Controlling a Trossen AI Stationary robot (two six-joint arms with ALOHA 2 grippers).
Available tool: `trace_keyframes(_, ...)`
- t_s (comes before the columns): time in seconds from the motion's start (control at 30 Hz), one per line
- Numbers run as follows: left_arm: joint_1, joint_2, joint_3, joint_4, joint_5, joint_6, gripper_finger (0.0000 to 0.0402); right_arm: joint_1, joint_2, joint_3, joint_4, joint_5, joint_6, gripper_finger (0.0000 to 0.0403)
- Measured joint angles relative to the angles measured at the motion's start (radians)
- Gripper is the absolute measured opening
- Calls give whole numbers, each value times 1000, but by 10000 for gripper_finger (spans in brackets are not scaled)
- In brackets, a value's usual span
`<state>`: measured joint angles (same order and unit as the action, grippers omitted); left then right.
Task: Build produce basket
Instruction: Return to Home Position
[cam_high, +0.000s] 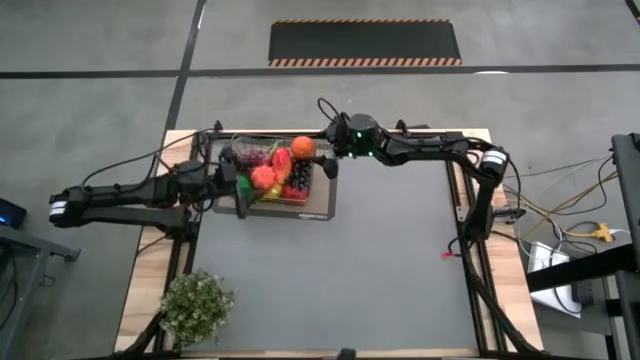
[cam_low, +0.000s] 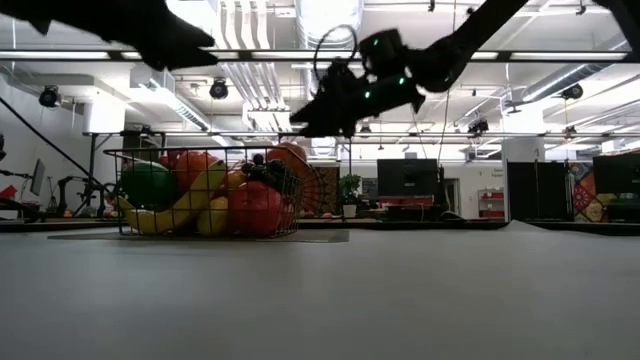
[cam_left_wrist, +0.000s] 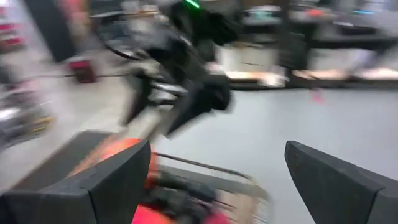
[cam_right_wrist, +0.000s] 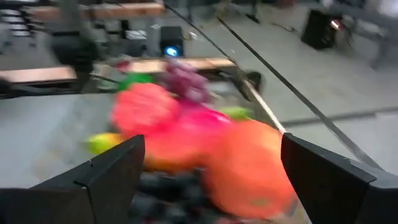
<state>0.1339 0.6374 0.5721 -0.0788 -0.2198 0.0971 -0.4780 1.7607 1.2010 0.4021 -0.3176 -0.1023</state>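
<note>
The basket (cam_high: 300, 196) stands at the far left part of the counter (cam_high: 380, 260), piled with produce (cam_high: 272, 170). An orange (cam_high: 303, 148) sits on top at its far right corner, with a red round piece (cam_high: 263, 178) and dark purple grapes (cam_high: 255, 157) beside it. In the low view the wire sides (cam_low: 205, 190) show a green round piece (cam_low: 148, 185) at one end, a yellow banana (cam_low: 200, 190) leaning across the middle and a red fruit (cam_low: 255, 208) at the other end. The right claw (cam_high: 329, 163) hangs in the air just beside the basket's right end, near the orange; its own view shows the fingers (cam_right_wrist: 106, 180) spread wide and holding nothing, with the blurred heap beyond them. The left claw (cam_high: 238, 186) is at the basket's left end, whether touching the wire I cannot tell; its fingers (cam_left_wrist: 118, 180) also stand wide apart and empty. A leafy potted plant (cam_high: 197, 300) sits at the counter's near left corner, well apart from the basket.
</note>
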Motion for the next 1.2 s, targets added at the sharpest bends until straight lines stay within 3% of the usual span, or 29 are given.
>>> trace_keyframes(0.17,-29,-63,-153,100,254,82,352,96,-125,-127,86,-3,-34,341)
trace_keyframes(0.27,-42,-102,-215,122,316,118,351,155,-216,-234,150,4,-52,332)
trace_keyframes(0.47,-44,-188,-270,93,378,175,306,225,-415,-435,188,53,-74,329)
trace_keyframes(0.8,-44,-419,-372,91,389,249,167,229,-778,-739,219,82,-39,329)
trace_keyframes(1.0,-44,-547,-434,82,389,249,89,229,-913,-876,297,87,-27,329)
trace_keyframes(1.2,-44,-614,-479,82,391,244,36,227,-1020,-971,322,121,-26,329)
